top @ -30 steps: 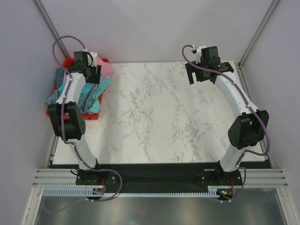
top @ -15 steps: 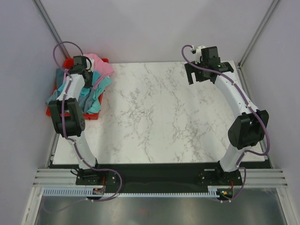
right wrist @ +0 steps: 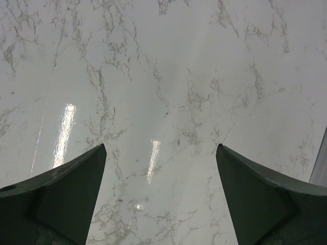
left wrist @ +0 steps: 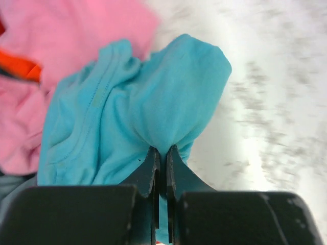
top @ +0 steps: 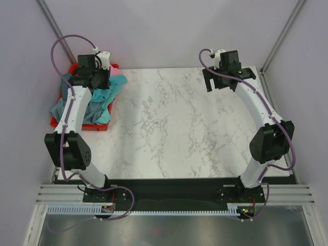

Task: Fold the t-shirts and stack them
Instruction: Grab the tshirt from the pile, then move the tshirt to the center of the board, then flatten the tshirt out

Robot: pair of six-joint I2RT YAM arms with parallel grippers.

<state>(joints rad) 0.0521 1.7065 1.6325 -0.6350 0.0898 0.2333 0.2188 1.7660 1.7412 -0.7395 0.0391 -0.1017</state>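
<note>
Left wrist: jaws pinch soft teal t-shirt [left wrist: 168, 97], perhaps a sleeve.

Overhead view, wrist close-ups (both downward)

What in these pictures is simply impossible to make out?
- How many t-shirts lie in the red bin: top view, tangled pile, left arm covers part.
- Rest of the teal t-shirt pinched by the left gripper: left wrist view, gripper body and frame edges hide it.
- Orange patch: left wrist view, cut by the left edge.
</note>
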